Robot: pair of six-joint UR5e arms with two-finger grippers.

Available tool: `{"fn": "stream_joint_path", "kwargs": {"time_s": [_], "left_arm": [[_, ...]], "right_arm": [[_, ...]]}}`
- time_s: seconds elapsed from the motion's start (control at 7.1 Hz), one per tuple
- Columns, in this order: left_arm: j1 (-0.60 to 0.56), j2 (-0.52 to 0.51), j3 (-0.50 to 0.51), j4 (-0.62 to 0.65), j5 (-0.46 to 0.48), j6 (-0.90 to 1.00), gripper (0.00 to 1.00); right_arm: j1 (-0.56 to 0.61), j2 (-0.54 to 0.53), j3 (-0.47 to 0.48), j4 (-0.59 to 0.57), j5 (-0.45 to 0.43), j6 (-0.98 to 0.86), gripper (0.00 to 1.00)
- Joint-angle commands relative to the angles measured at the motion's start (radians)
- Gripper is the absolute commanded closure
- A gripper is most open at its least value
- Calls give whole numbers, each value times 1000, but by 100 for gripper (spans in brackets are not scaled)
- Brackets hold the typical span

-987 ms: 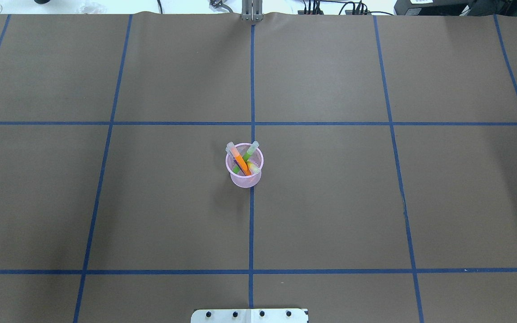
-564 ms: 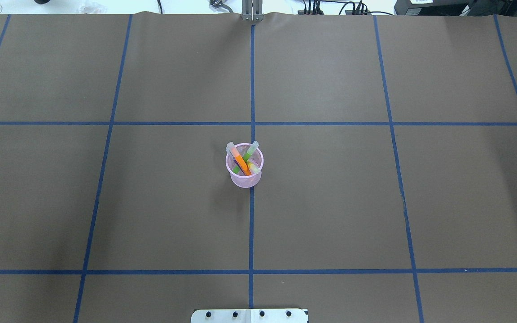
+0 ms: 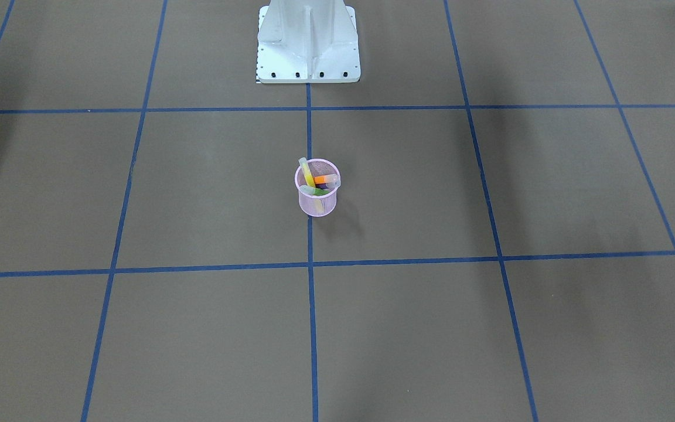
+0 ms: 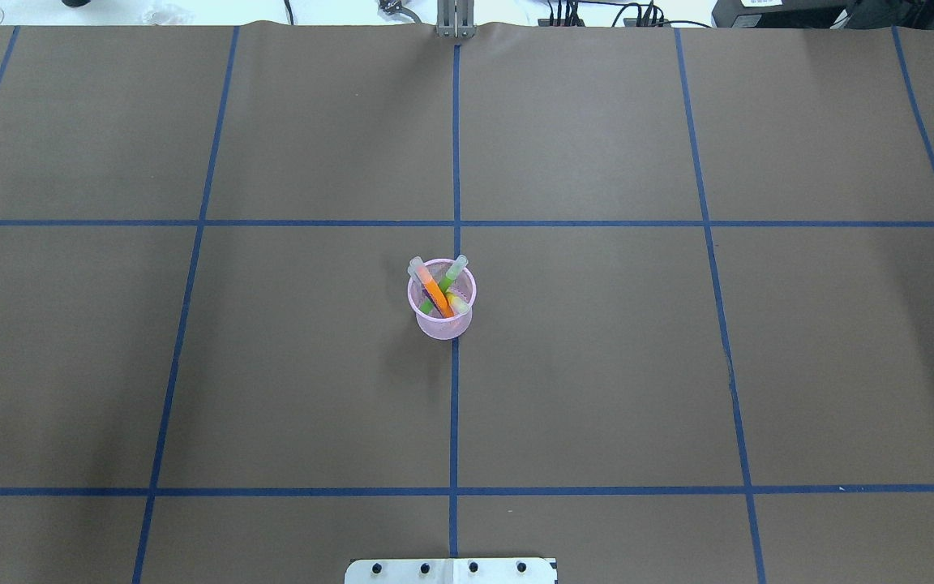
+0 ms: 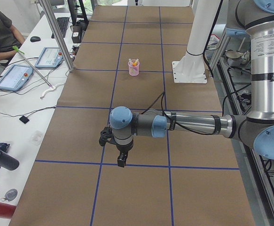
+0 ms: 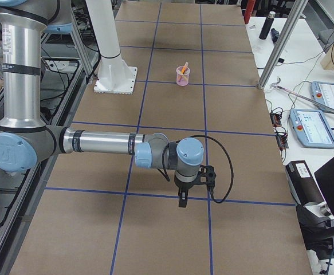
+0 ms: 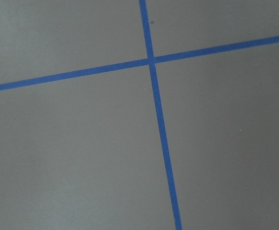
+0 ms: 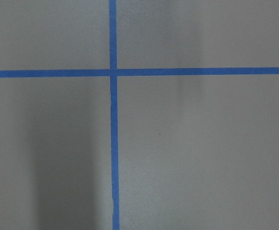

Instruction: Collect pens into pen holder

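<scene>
Near the middle of the table point(image 4: 637, 365), the pen holder point(image 4: 443, 323) is standing upright with the pens point(image 4: 437, 294) leaning inside. I am seeing the left pincer point(image 5: 121, 163) and right pincer point(image 6: 181, 202) hanging well away, pointing down; I cannot tell whether either is parted.

Overhead view: from behind the robot, looking forward and down, pen holder point(image 4: 444, 326) at frame centre. Front-facing view: opposite side, looking steeply down on the table point(image 3: 138, 340), robot base point(image 3: 308, 47) at top centre, same holder mid-frame. Two side views look along the table from either end, holder small in the upper middle. Both wrist views sit close above crossing blue tape lines point(image 7: 152, 60).
</scene>
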Motion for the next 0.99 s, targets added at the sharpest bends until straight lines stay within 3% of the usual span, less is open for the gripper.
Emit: {"fn": "stream_joint_path", "kwargs": {"time_s": [0.0, 0.56, 0.85], "left_arm": [[0, -5, 2, 7, -4, -70, 0], [-2, 10, -10, 9, -9, -72, 0], [-17, 20, -9, 10, -110, -75, 0]], "right_arm": [[-1, -1, 0, 0, 4, 0, 0], [-2, 1, 0, -2, 9, 2, 0], [-1, 1, -5, -2, 2, 2, 0]]}}
